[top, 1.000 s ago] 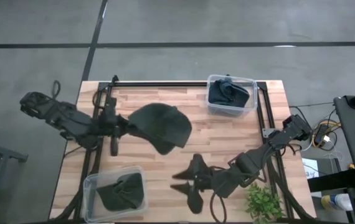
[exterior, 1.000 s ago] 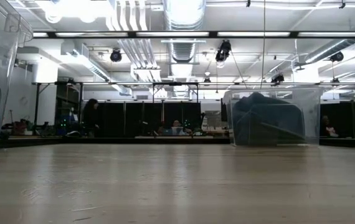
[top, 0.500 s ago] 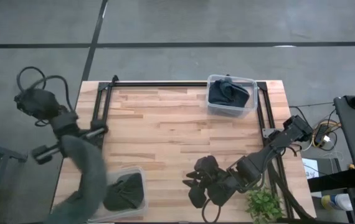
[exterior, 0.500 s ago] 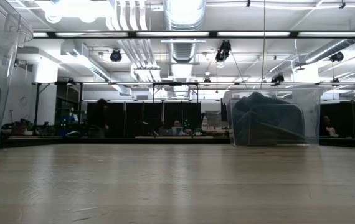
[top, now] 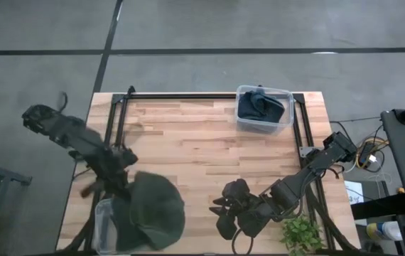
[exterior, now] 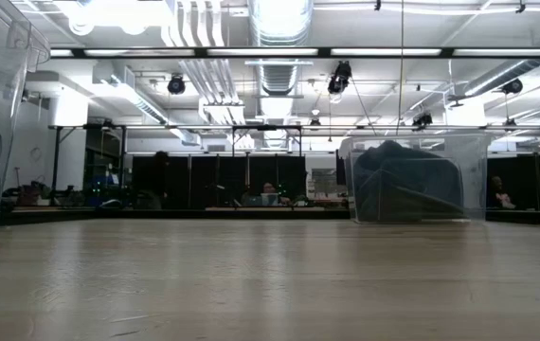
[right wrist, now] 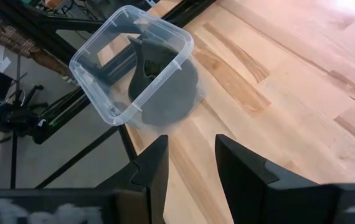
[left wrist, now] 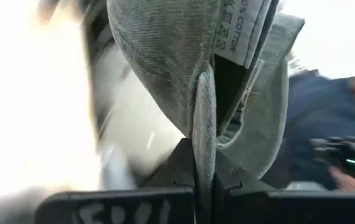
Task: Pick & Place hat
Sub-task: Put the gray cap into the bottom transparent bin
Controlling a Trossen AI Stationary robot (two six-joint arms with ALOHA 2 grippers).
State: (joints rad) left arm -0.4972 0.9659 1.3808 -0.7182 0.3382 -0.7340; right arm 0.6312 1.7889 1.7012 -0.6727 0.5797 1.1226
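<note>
High view, left side: the left gripper [top: 121,186] is clamped on the hat [top: 148,210], holding it over the clear plastic bin [top: 104,213] at the table's near-left corner. The left wrist view shows the fingers pinched on a folded seam of grey cotton twill, with a care label sewn inside. Judged from this, the hat is light, soft and limp; it will drape and swing, so a pinch at the stiffer band or brim edge is the secure hold.

Centre: the wooden table [top: 188,149] is pale butcher-block planking, smooth and flat.

Right: a second clear bin [top: 263,108] at the far edge holds dark fabric. The right gripper [top: 224,210] waits near the table's near edge, fingers parted and empty, beside a small green plant [top: 300,233].
</note>
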